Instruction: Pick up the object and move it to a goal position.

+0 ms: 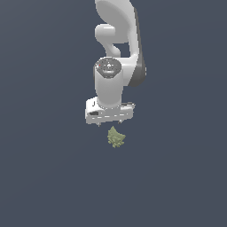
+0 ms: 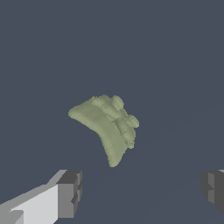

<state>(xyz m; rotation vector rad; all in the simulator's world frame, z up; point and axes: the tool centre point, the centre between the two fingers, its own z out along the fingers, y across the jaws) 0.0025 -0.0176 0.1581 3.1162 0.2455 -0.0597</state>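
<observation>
We note the arm (image 1: 116, 57) poised over the dark floor (image 1: 44, 177), its gripper (image 2: 140, 194) spread wide and empty, the object (image 1: 116, 137) lying just beneath, probably light, rigid and jagged, best pinched across its narrow curved body.

White Panda arm (image 1: 116, 48) reaches down from top of frame, w/ wrist pointing at the plain dark grey-blue floor (image 1: 44, 177). Gripper (image 1: 109, 124) hangs just above the olive-green object (image 1: 116, 137), a small lumpy clump w/ a pointed top, narrower than the gripper body. Fingers barely visible under the hand; jaw spacing can't be read here.
</observation>
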